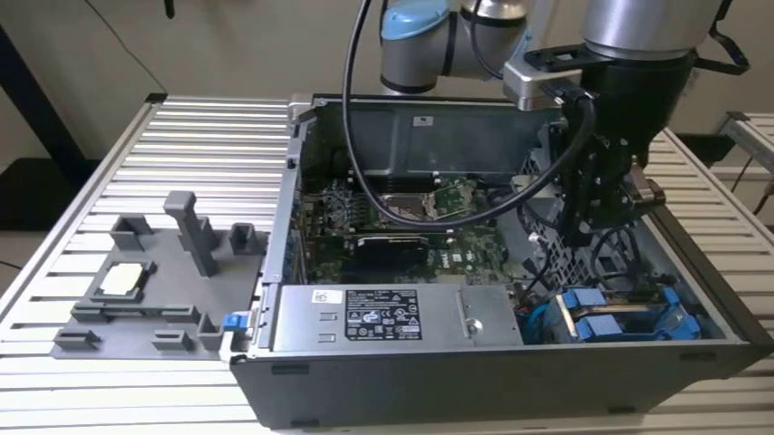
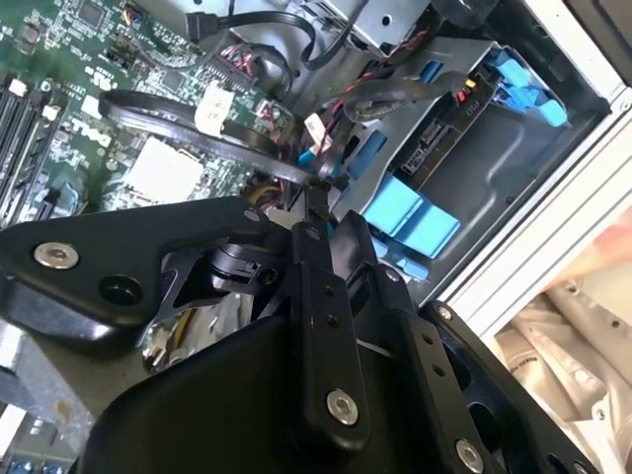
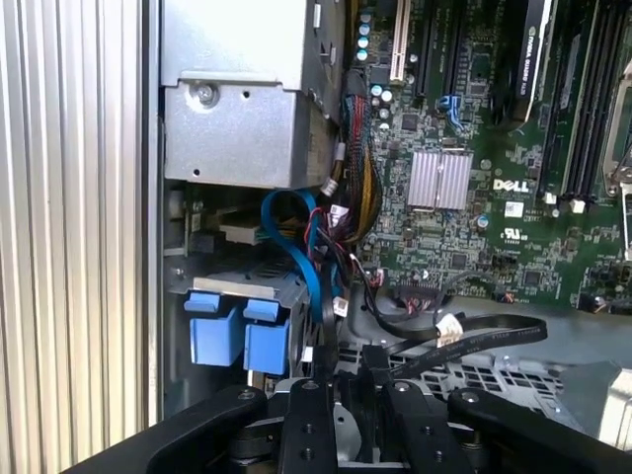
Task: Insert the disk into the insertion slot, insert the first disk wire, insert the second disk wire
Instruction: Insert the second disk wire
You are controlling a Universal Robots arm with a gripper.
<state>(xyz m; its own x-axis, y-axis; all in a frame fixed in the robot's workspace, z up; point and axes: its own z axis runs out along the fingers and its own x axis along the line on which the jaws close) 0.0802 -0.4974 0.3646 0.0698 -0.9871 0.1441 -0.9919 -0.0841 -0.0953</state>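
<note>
The disk (image 1: 619, 317), in its bright blue carrier, lies in the insertion slot (image 1: 699, 319) at the case's front corner on the exterior view's right. Its blue tabs (image 2: 405, 212) (image 3: 237, 331) show in both wrist views. My gripper (image 1: 593, 237) reaches down inside the case, just behind the disk. The fingers (image 2: 314, 247) are closed on the end of a flat black wire (image 2: 197, 128) (image 3: 484, 336) that loops back over the motherboard. A blue wire (image 3: 301, 247) curls from beside the silver box down toward the disk's rear edge.
The silver power supply box (image 1: 362, 315) fills the case's front at the exterior view's left of the disk. The green motherboard (image 1: 400, 217) lies behind it. A perforated grey cage (image 3: 474, 380) sits beside my fingers. A grey fixture (image 1: 145, 281) stands on the slatted table outside the case.
</note>
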